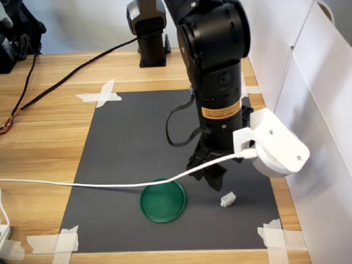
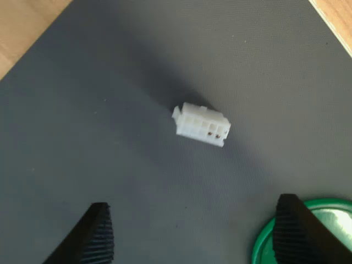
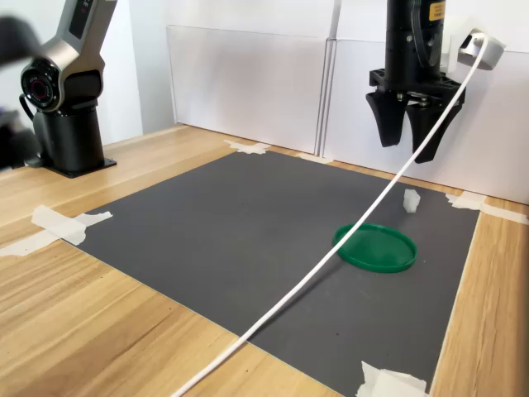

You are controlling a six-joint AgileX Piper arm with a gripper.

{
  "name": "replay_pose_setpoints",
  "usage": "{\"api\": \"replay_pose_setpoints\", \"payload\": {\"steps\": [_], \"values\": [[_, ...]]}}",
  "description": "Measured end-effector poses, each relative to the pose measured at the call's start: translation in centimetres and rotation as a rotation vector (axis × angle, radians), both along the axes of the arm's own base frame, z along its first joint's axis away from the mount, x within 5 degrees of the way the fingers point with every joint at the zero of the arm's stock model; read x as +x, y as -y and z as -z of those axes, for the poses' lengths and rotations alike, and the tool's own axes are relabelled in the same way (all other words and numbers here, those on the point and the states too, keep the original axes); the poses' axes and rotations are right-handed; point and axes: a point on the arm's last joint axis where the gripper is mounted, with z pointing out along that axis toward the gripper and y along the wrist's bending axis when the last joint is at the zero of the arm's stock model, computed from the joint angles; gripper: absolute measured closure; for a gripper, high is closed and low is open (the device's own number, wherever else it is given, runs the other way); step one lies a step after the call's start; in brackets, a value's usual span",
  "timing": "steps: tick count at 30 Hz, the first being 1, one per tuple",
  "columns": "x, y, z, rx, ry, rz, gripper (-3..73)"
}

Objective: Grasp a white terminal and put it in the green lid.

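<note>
The white terminal (image 1: 227, 199) (image 3: 411, 200) lies on its side on the dark grey mat (image 1: 132, 143), alone and untouched; the wrist view shows its ridged face (image 2: 201, 125). The green lid (image 1: 163, 200) (image 3: 374, 246) rests flat on the mat a short way from it, with its rim at one corner of the wrist view (image 2: 264, 242). My gripper (image 1: 212, 179) (image 3: 409, 132) (image 2: 192, 209) hangs open above the mat, over the terminal. Its two black ribbed fingers (image 2: 96, 231) stand wide apart with nothing between them.
A white cable (image 1: 82, 185) (image 3: 331, 256) sags from the wrist camera across the mat and over the lid. White tape pieces (image 1: 99, 94) hold down the mat corners. White panels (image 1: 324, 110) stand close at the first exterior view's right. A second arm's base (image 3: 70, 132) and black cables (image 1: 66, 74) sit on the wooden table.
</note>
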Motion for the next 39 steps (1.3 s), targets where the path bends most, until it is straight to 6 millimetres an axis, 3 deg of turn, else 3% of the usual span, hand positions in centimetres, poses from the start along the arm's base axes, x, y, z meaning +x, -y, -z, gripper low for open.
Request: {"api": "replay_pose_setpoints", "payload": {"steps": [24, 39], "values": [[2.0, -0.9, 4.9, 0.015, -0.014, 0.013, -0.4], [2.6, -1.1, 6.0, 0.026, 0.013, 0.014, -0.3]]}}
